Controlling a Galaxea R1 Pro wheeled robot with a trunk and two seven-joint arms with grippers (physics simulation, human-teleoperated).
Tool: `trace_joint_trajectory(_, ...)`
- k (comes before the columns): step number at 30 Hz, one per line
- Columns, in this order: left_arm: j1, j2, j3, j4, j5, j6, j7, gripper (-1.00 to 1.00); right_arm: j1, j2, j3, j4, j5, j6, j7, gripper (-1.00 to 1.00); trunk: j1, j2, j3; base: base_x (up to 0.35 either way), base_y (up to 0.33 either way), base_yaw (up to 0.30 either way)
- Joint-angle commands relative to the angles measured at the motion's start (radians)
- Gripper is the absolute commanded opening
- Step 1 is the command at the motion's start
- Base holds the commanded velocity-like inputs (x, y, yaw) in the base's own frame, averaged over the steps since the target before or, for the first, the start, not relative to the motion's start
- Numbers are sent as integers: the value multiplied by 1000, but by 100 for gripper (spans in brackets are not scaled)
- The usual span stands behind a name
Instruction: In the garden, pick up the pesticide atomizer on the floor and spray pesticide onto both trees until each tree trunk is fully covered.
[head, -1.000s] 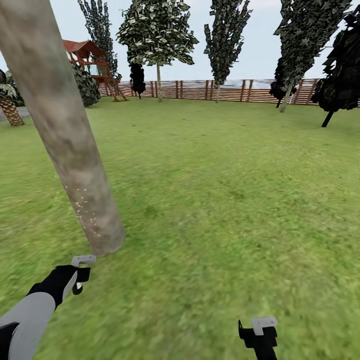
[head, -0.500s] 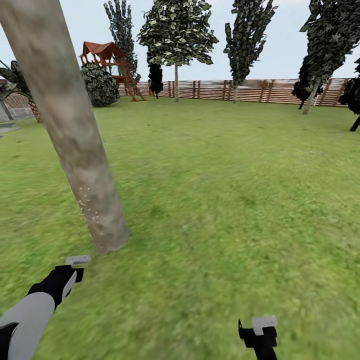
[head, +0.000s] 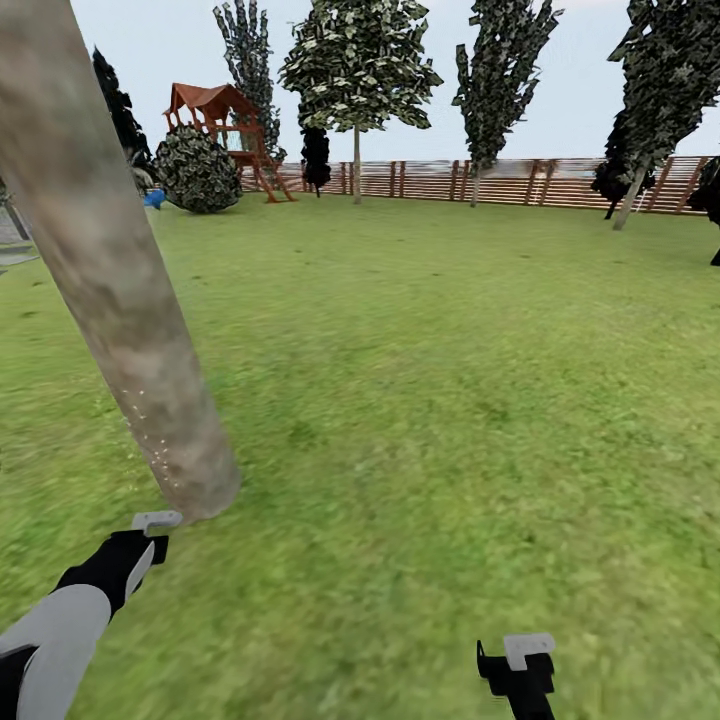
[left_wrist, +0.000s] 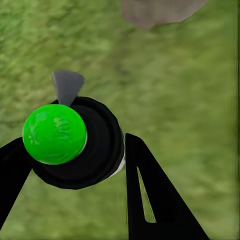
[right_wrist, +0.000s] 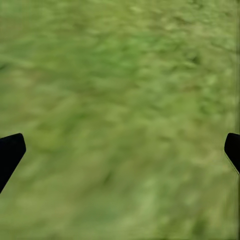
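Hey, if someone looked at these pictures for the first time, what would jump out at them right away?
First, the thick pale tree trunk leaning across the head view's left side, whitish specks near its base. Next, in the left wrist view, the left hand grips a black round bottle with a bright green ball on it. Far behind, a red-roofed playhouse stands by the slatted wooden fence.
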Motion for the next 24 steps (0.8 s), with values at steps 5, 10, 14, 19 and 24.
trace_joint_trajectory(5, -1, 0, 8, -2, -11, 5, -1, -100, 0, 0, 2, 1, 10, 0, -9, 100, 0, 0, -1, 122, -253, 259)
trace_joint_trajectory(10, -1, 0, 9, -2, -11, 5, -1, -100, 0, 0, 2, 1, 10, 0, -8, 100, 0, 0, -1, 98, -262, 276)
trace_joint_trajectory(14, -1, 0, 9, -2, -11, 5, -1, -100, 0, 0, 2, 1, 11, 0, -9, 100, 0, 0, -1, 95, -263, 277)
trace_joint_trajectory(19, -1, 0, 10, -2, -10, 5, -1, -100, 0, 0, 2, 1, 10, 0, -9, 100, 0, 0, -1, 127, -263, 87)
trace_joint_trajectory(24, -1, 0, 8, -2, -10, 5, -1, -100, 0, 0, 2, 1, 10, 0, -9, 100, 0, 0, -1, 160, -258, 3)
